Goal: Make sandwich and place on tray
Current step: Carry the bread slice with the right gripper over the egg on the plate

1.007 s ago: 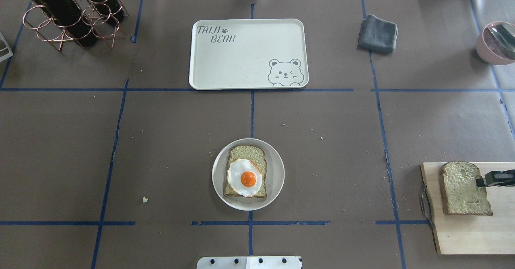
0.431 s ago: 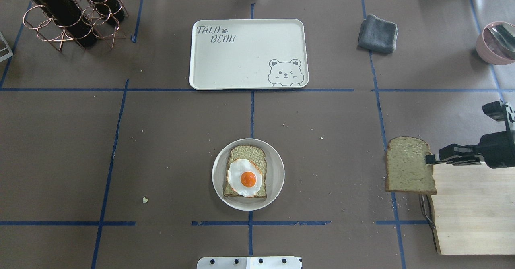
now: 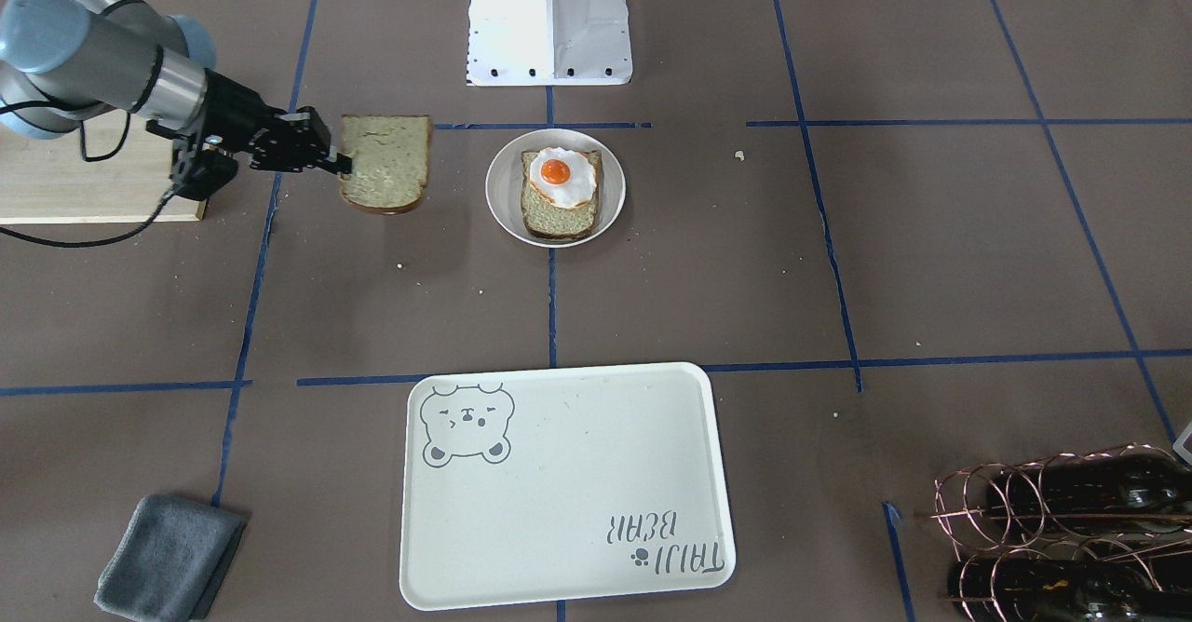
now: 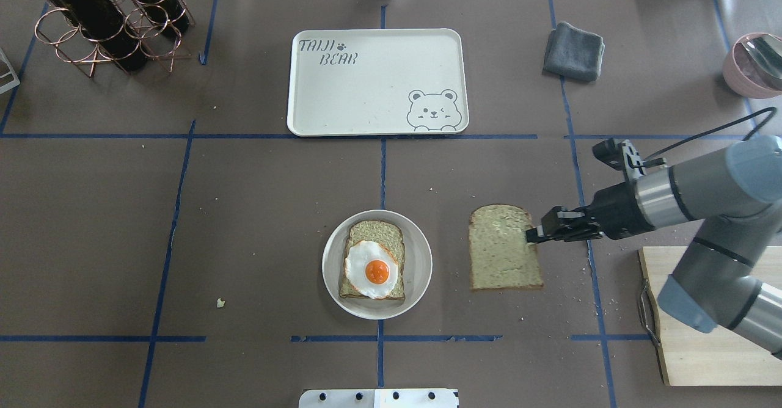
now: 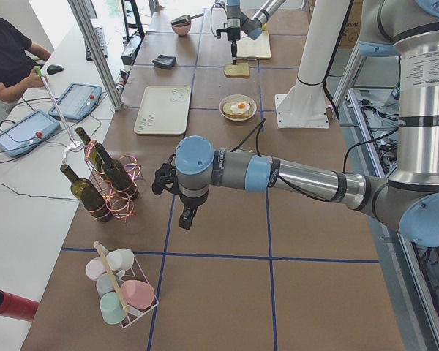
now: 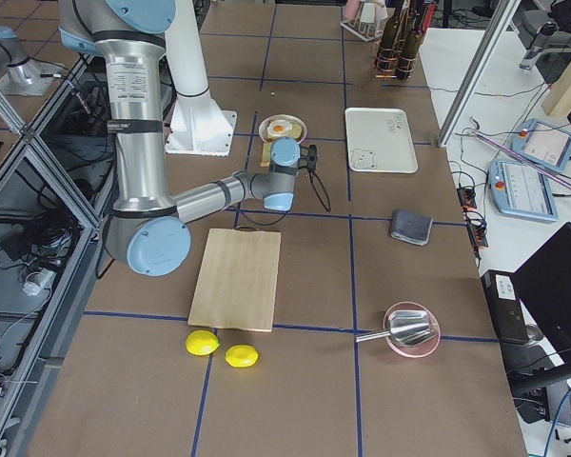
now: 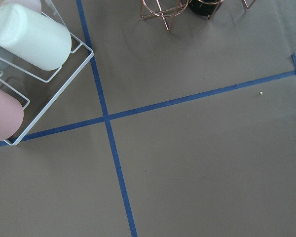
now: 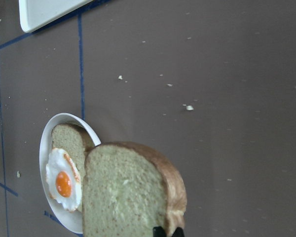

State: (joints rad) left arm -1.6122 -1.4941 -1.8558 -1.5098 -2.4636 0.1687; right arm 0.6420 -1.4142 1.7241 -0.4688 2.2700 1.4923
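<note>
Left gripper (image 5: 186, 217): hangs well away from the food; seen only in a side view, so cannot tell whether open or closed; no part in this step.
Tray (image 4: 379, 90): beyond the plate, well apart from it; sandwich not yet on it; final stop, not needed yet.
Plate (image 4: 423, 260): holds bottom slice (image 4: 382, 232) with egg (image 4: 372, 270) on top; egg lies toward the robot-side end, so line up on the bread outline, not the yolk.
Top slice (image 4: 502, 249): apparently lifted, flat, near the plate's right side, not touching; rounded crust toward the tray, same as the lower slice, so probably no turn needed; carry level, clear rim and yolk, then lower straight down.
Right gripper (image 4: 533, 235): clamped on the top slice's right edge only; thin hold, so go slowly against droop or tearing; let go only once the bread rests on the egg.
</note>
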